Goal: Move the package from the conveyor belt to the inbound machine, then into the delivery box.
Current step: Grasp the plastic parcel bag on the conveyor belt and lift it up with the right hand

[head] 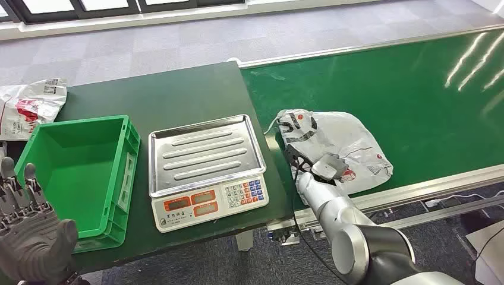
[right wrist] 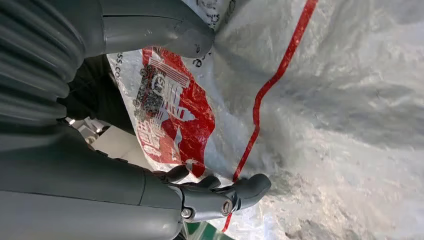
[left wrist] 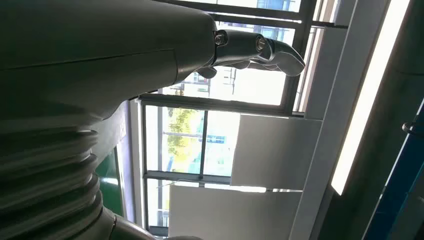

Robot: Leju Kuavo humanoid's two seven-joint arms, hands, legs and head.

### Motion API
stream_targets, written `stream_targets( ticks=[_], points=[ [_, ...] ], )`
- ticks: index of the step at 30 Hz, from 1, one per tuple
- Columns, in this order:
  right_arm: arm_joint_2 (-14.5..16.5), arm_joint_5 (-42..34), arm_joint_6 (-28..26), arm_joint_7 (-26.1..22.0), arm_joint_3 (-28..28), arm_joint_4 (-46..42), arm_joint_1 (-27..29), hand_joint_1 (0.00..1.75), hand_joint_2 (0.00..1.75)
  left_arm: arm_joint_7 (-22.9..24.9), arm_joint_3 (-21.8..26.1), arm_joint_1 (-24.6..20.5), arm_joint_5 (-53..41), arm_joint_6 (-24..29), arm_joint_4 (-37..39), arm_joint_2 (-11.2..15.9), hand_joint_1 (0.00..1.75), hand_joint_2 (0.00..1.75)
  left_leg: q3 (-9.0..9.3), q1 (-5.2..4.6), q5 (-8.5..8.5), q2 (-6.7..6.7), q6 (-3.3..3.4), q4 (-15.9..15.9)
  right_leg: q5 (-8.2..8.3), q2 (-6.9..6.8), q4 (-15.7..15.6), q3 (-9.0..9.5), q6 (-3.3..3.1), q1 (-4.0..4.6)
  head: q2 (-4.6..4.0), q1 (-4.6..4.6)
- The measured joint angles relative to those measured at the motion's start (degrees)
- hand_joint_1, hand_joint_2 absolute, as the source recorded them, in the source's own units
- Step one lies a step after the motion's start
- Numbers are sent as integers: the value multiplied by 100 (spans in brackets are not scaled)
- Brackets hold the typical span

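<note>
A dark green tabletop (head: 178, 95) stands on the left of the scene, and a bright green conveyor belt (head: 416, 89) with a metal edge rail runs beside it on the right. The floor beyond is grey carpet tile, with a dark window frame along the far edge; the left wrist view looks up at tall windows and a white wall panel.

The package (head: 345, 145), a crumpled white plastic bag with red and black print, lies on the near left part of the belt, just beside the tabletop's edge. The right hand (head: 324, 168) rests on its near side; in the right wrist view the thumb lies against the bag and the darker fingers (right wrist: 240, 192) curl at its red-printed surface, but a closed grip cannot be told.

On the tabletop, a scale (head: 208, 172) with a steel tray and a keypad sits in the middle, and a green plastic box (head: 128, 154) stands just left of it. Another white bag (head: 30, 107) lies at the far left corner. The left hand (head: 32, 237) hovers at the near left, fingers apart and holding nothing.
</note>
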Motion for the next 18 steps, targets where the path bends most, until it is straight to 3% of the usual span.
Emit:
stream_targets(
  ticks=[11, 18],
  points=[
    [37, 27, 246, -219, 0, 0, 45, 0, 175, 0, 0, -18, -25, -64, 33, -3, 0, 175, 0, 0, 0, 0, 0, 0, 0, 0, 0, 1, 0, 0, 0, 0],
    [188, -171, 577, -1170, -3, 0, 58, 0, 175, 0, 1, -89, -33, -125, 35, -1, 0, 175, 3, 1, 0, 5, 0, 0, 0, 6, 0, -1, -1, 1, 0, 0]
  ],
)
